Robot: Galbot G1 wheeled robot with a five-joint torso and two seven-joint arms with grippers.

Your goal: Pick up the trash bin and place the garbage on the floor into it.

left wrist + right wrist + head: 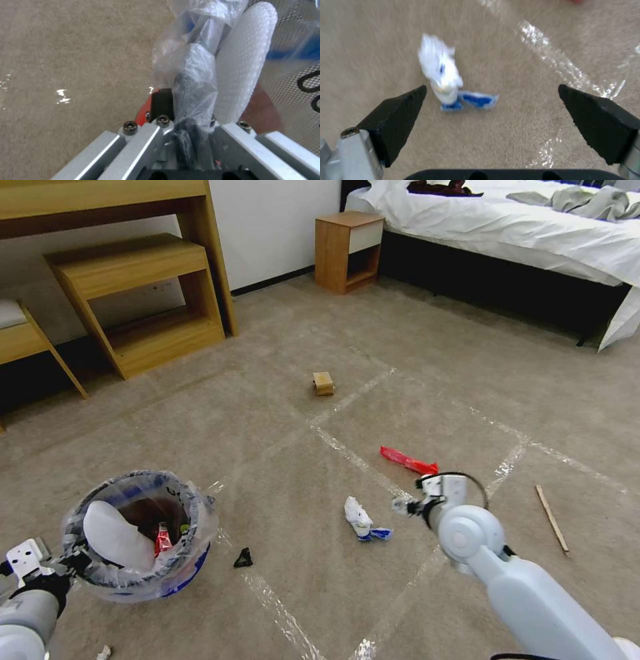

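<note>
Holding the bin (137, 537) by its near-left rim, my left claw (63, 567) is pinched on the bagged edge, a white slipper (117, 537) and red wrapper inside. My right claw (491, 110) hangs spread wide over the carpet (300, 580), crumpled white-and-blue paper (363, 519) just left of it. Farther off lie a red wrapper (408, 461), tan box (323, 383), black scrap (243, 559) and stick (552, 518) on the right

arms (527, 593) pale blue-grey | jaws black wedges | silver brackets, hex screws (130, 126)
</note>
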